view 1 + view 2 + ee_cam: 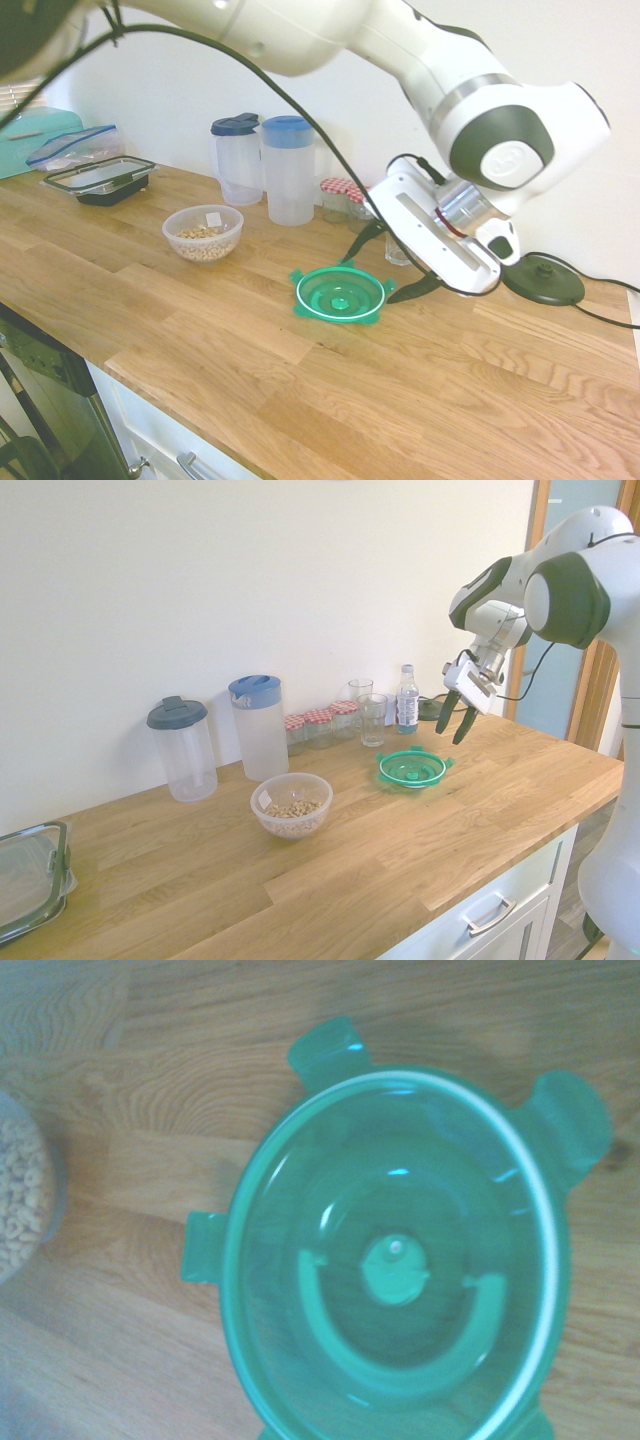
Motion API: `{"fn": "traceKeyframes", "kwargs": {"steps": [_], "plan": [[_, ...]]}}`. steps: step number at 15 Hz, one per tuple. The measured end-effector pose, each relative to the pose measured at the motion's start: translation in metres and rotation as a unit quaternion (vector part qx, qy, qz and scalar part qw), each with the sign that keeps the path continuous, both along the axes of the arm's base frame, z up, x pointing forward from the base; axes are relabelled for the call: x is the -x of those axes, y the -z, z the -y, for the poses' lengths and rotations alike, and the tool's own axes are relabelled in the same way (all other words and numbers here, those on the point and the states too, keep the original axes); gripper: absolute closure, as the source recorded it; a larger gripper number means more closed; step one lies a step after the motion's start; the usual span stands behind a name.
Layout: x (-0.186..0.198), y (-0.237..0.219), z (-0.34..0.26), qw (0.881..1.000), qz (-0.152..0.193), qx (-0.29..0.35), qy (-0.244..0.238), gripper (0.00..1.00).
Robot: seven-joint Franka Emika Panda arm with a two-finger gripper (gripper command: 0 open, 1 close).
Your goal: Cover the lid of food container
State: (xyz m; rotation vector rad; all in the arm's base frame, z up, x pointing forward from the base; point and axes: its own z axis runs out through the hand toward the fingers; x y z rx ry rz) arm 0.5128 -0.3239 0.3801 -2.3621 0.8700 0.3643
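End effector [457, 724] open, empty, above lid [340, 294]. Food container [203, 233] apart on counter [420, 390]. No legible print.

Wooden countertop [300, 380] (white drawers below), pale wall [250, 580]

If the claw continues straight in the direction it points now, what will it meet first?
Most likely the green lid on the wooden counter. The open claw tilts down toward it, and the wrist view is filled by it. Exact depth is unclear, so it may meet the lid's near rim.
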Motion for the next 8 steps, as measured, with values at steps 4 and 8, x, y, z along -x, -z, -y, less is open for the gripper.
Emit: {"fn": "traceKeyframes", "kwargs": {"steps": [4,8], "plan": [[-0.02,0.025,0.018,0.999,-0.01,-0.032,-0.003,0.0],[-0.039,0.045,0.005,0.999,-0.017,-0.047,-0.023,0.0]]}}
